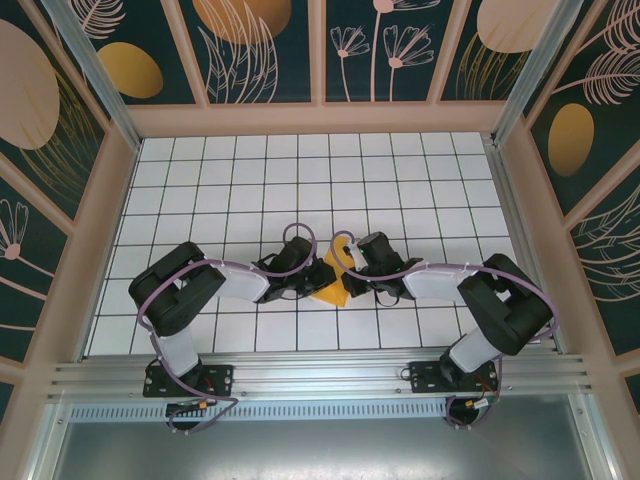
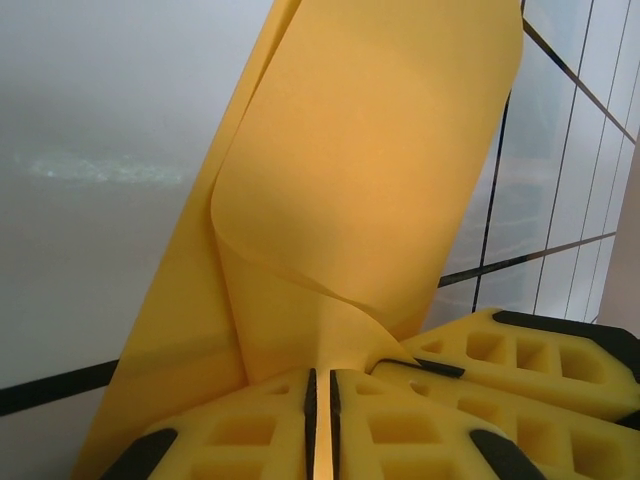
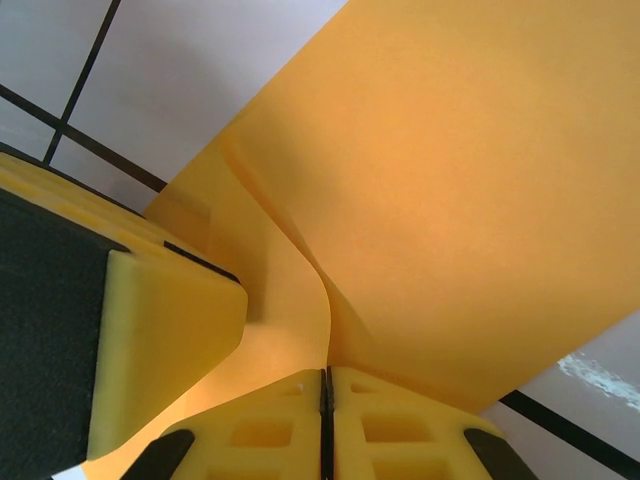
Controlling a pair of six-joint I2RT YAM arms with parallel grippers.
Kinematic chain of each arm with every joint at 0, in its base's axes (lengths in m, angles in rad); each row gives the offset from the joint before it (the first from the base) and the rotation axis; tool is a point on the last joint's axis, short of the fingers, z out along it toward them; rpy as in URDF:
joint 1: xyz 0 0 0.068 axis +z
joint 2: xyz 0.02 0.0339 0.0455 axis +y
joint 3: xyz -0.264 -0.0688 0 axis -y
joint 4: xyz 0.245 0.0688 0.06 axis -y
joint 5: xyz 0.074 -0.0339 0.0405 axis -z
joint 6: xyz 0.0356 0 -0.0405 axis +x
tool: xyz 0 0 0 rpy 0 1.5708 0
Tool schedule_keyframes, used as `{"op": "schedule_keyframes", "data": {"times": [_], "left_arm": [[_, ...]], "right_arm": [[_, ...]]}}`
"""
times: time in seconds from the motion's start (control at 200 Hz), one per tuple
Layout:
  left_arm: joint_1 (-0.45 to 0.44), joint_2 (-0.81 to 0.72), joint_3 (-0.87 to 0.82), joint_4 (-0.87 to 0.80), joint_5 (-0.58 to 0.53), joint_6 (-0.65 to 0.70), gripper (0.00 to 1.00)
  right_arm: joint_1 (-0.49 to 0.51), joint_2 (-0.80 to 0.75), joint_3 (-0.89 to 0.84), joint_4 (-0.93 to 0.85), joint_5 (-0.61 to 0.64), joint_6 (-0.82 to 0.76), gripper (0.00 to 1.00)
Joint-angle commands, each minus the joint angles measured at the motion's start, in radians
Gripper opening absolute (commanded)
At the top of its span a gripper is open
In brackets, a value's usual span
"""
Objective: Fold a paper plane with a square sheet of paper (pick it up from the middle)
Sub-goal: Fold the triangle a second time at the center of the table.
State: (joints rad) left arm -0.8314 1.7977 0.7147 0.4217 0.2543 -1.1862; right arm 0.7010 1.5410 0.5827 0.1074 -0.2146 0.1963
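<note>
The square sheet of paper (image 1: pixel 332 284) is orange-yellow and sits bent between the two grippers near the middle front of the table. In the left wrist view the sheet of paper (image 2: pixel 350 180) curls upward in a loose fold, and my left gripper (image 2: pixel 322 390) is opening at its lower edge. In the right wrist view the sheet of paper (image 3: pixel 450 200) rises in a curved fold out of my right gripper (image 3: pixel 325 385), which is shut on it. From above, the left gripper (image 1: pixel 316 280) and right gripper (image 1: pixel 348 272) meet almost tip to tip at the paper.
The white grid table (image 1: pixel 300 180) stretches behind the arms to the patterned walls (image 1: pixel 260 40). A metal rail (image 1: pixel 320 375) runs along the near edge. The other arm's yellow fingers (image 2: pixel 540 360) crowd the left wrist view, and the left arm's fingers (image 3: pixel 160 330) crowd the right wrist view.
</note>
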Motion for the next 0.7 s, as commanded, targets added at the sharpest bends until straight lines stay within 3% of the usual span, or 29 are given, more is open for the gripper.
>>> {"op": "schedule_keyframes", "data": {"times": [0.0, 0.696], "left_arm": [[0.001, -0.052, 0.035, -0.021, -0.019, 0.025, 0.16], [0.014, 0.059, 0.037, -0.082, -0.095, 0.039, 0.14]], "right_arm": [[-0.006, 0.039, -0.006, -0.041, 0.014, 0.012, 0.12], [-0.006, 0.045, -0.003, -0.043, 0.014, 0.011, 0.12]]}}
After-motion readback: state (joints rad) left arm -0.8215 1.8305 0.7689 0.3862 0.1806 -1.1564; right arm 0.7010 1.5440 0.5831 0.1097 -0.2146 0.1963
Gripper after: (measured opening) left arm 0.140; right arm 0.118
